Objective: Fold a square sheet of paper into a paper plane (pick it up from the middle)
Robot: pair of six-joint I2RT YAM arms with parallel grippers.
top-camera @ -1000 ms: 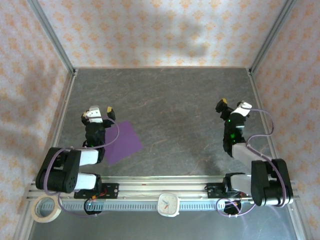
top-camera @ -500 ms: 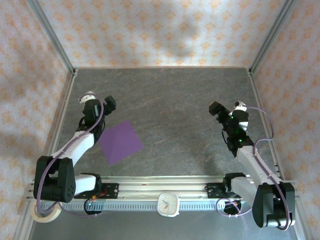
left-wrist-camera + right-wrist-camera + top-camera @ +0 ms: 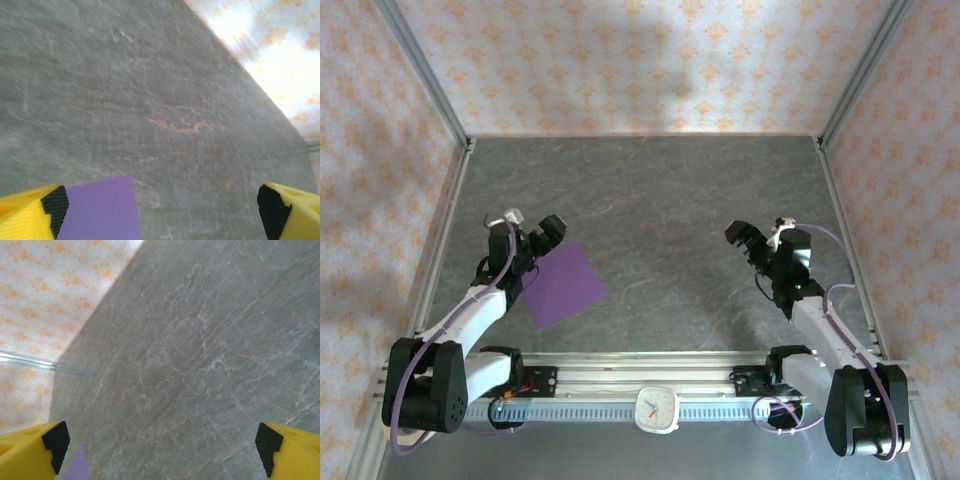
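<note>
- On the left half of the grey stone-patterned counter (image 3: 660, 200), the thin purple square sheet of paper (image 3: 563, 283) lies flat and unfolded. It is turned so that its corners point far, near, left and right, like a diamond.
- Being square, the sheet has no long axis. What matters for the pick is its middle, which the task names as the place to grasp.
- My left end effector (image 3: 538, 236) hangs at the sheet's far-left edge with its yellow, black-padded fingers spread wide and nothing between them.
- From that end effector, the sheet's middle lies toward my bases and slightly to the right, so I judge the coming move to be a short pull back and a descent.
- In the left wrist view, one sharp corner of the sheet (image 3: 102, 210) shows just beside the left-hand pad. The gap of the left end effector (image 3: 160, 205) looks mostly onto bare counter, so I read the aim as off the middle.
- My right end effector (image 3: 752, 243) is also spread wide and empty. It is well apart from the sheet on the right side, with open counter between.
- In the right wrist view, the right end effector (image 3: 162, 442) faces across the counter, and a sliver of the purple sheet (image 3: 81, 465) shows at the lower left.
- My left arm is plainly the nearer, and I take it to make the first contact.
</note>
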